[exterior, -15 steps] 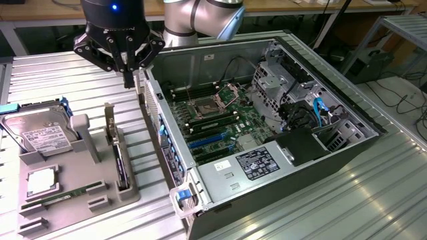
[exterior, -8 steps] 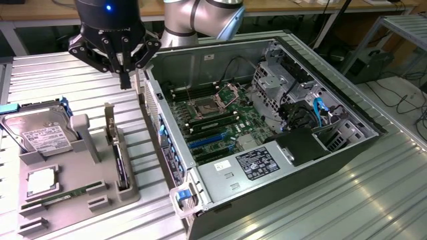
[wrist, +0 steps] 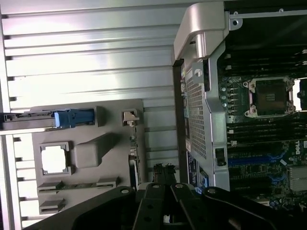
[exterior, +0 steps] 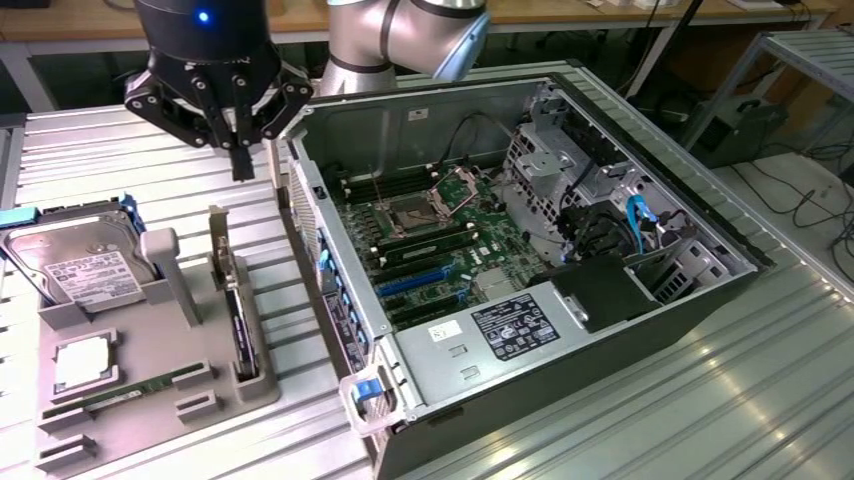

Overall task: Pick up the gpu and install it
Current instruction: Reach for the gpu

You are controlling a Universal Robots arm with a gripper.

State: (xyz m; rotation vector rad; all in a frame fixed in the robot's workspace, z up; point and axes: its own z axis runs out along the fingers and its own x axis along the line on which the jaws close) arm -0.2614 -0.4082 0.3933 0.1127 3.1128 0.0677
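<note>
Hovering over the slatted metal table [exterior: 694, 400], the gripper [exterior: 242, 168] is seen with its two fingers pressed fully together, pointing straight down, and nothing is held between them. It is positioned between the grey holder [exterior: 154, 345] on the exterior view's left and the open computer case [exterior: 387, 125] on the exterior view's right, close to the case's near wall. The gpu [exterior: 240, 318] is found in the holder, stood on its long edge in a narrow slot along the side of the holder nearest the case, with its silvery bracket [exterior: 220, 245] rising at the end that lies closest to the gripper. The fingertips are held above that bracket end and clear of it; no contact with the card is shown. Further parts are kept in the same holder: a hard drive [exterior: 78, 265] with a white label is propped at the far corner, a processor chip [exterior: 83, 362] is laid flat beside it, and a long memory stick [exterior: 134, 388] is set along the front edge. Inside the case, laid on its side with the cover off, the motherboard [exterior: 441, 245] is exposed, with the open processor socket [exterior: 407, 215] near its middle and blue expansion slots [exterior: 407, 282] below that.
</note>
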